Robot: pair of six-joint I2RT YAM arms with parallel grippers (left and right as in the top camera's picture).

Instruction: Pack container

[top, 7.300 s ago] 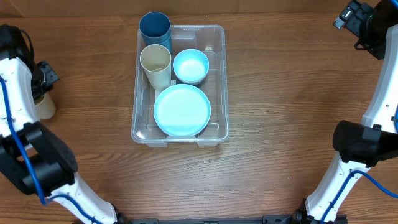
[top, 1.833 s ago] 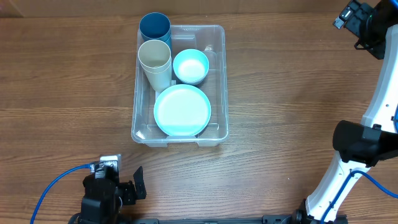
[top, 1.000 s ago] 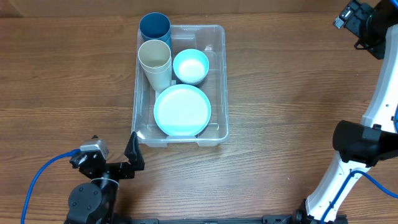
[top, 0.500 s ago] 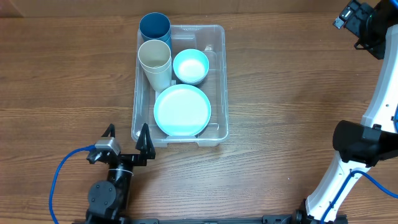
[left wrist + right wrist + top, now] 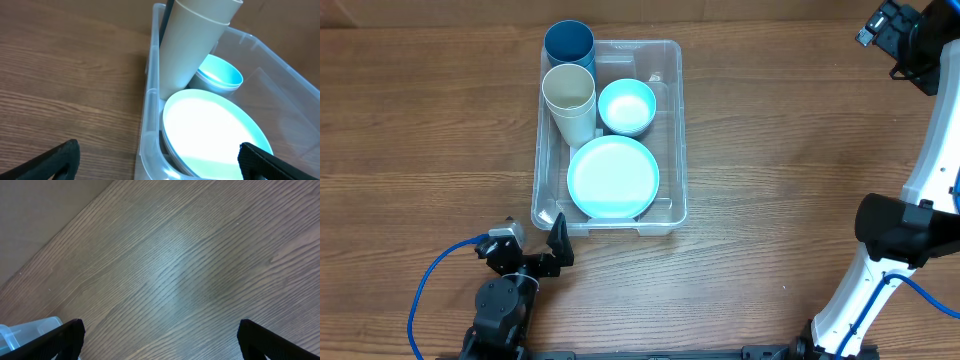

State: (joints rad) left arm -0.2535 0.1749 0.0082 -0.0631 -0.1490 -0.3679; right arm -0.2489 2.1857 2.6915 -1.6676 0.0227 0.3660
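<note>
A: Left arm pose?

B: Folded low at the bottom left of the overhead frame, a blue cable (image 5: pixel 428 292) looping off it; the left gripper (image 5: pixel 534 236) points up-frame over the brown wooden table (image 5: pixel 440 130); fingers spread wide, nothing between them but air.

A: And the large clear rectangular plastic container (image 5: pixel 677 120)?

B: Centre of the overhead frame, slightly left, long side running up-frame; its lower left corner sits just beside the left gripper's right-hand fingertip; cannot tell whether they touch. In the left wrist view the bin's left wall runs up the middle of the frame, between the two dark fingertips.

A: Contents?

B: Light blue round plate (image 5: pixel 612 177) in the lower half; light blue bowl (image 5: pixel 626 105) above it; tall cream cup (image 5: pixel 570 95) tilted against the left wall; dark blue cup (image 5: pixel 569 44) at the upper left corner, its mouth overlapping the rim.

A: Right arm?

B: White link rising along the right edge, wrist in the upper right corner of the overhead frame; right gripper (image 5: pixel 161 339) hangs over bare wood, fingers wide apart and empty; well apart from the container, only a corner of it showing at the lower left of the right wrist view.
</note>
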